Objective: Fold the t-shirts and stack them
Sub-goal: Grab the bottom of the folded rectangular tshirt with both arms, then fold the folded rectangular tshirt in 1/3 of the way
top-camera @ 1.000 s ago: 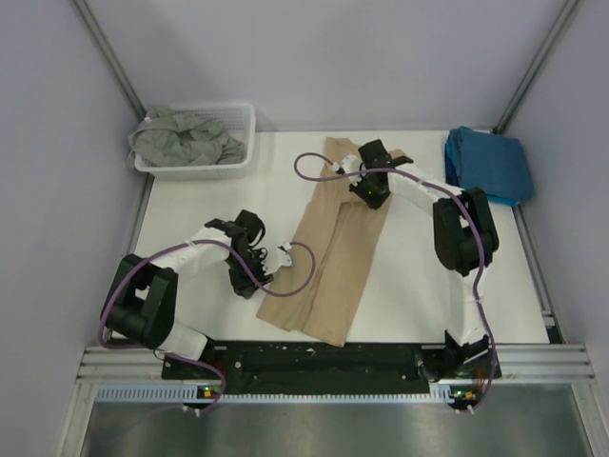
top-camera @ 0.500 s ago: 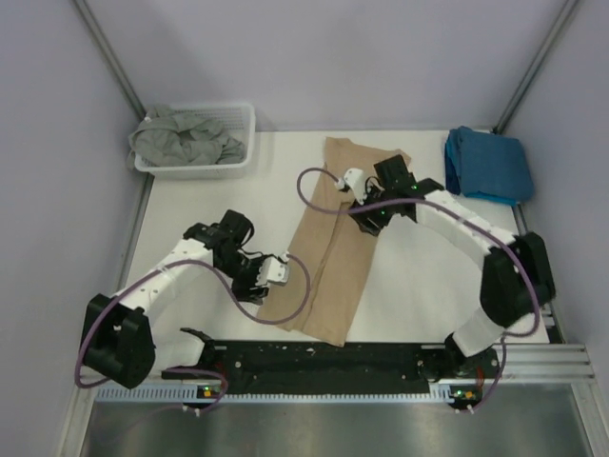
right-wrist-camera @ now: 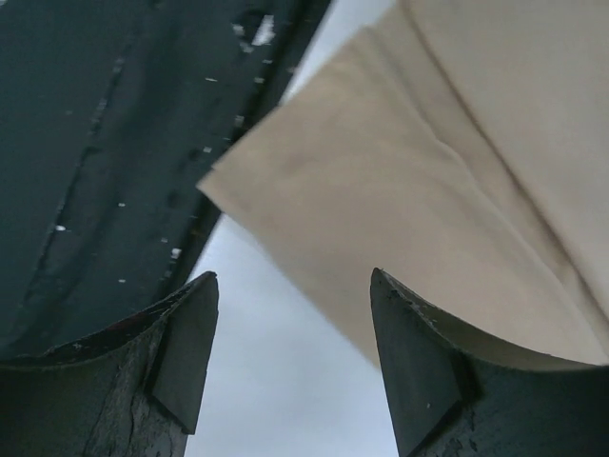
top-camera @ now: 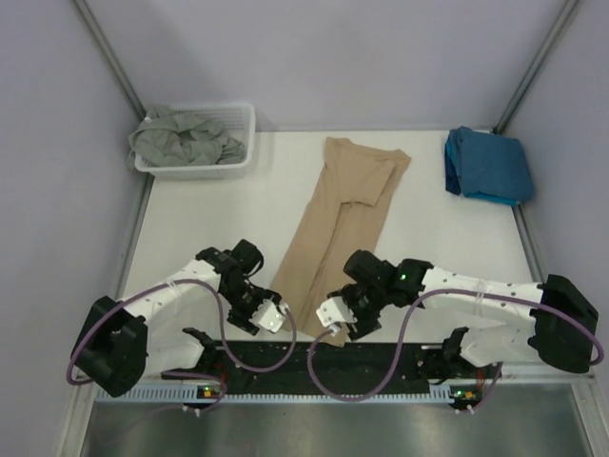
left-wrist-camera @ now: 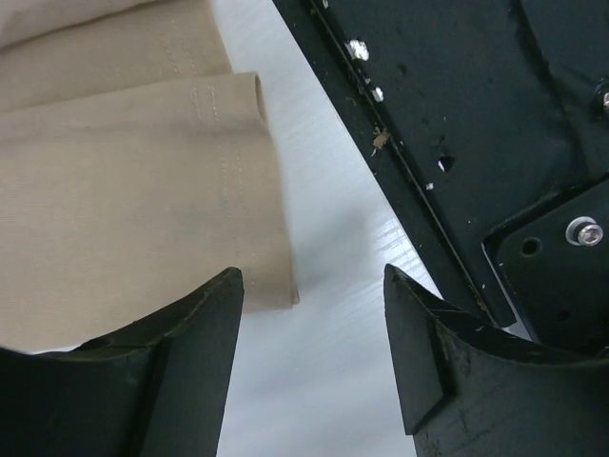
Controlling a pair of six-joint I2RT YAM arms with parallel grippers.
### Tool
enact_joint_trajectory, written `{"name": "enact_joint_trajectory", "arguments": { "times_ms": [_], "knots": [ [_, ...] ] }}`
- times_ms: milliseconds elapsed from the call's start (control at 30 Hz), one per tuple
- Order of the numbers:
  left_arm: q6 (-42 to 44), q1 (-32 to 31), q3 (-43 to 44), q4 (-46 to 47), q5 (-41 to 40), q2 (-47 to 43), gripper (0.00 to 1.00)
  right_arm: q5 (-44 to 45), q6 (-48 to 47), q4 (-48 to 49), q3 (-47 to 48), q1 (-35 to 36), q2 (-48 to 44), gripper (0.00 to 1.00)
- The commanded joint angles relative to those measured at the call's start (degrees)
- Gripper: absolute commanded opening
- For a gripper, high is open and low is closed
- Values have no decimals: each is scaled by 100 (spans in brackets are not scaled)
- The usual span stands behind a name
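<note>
Ahead of both arms' parted fingers (left-wrist-camera: 181, 371) — near corners of the tan t-shirt (top-camera: 343, 205).

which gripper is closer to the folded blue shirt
Right. The right gripper hangs closer in and left of the blue shirt; the left gripper is even further left.

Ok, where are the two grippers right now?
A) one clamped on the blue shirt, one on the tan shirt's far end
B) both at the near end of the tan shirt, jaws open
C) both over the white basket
B: the left gripper and right gripper sit at the near corners of the tan t-shirt, and both wrist views show open jaws with nothing pinched.
</note>
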Motion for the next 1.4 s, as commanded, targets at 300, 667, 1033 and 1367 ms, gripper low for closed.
{"name": "enact_joint_trajectory", "arguments": {
  "times_ms": [300,667,1033,1367],
  "knots": [
    [-733,-527,-144,889,-754,516,56,689,353,1614,-513,1457,991,52],
    [-1569,-1063,329,364,-801,956,0,355,353,1070,-522,1449,607,0],
    [-3289,-844,2473,757,-1132,1384,0,249,1292,1938,-443,-1071,-238,0],
    [-4144,-168,4934,1319,-1625,3388,0,503,1373,3513,-215,-2848,630,0]
  ]
}}
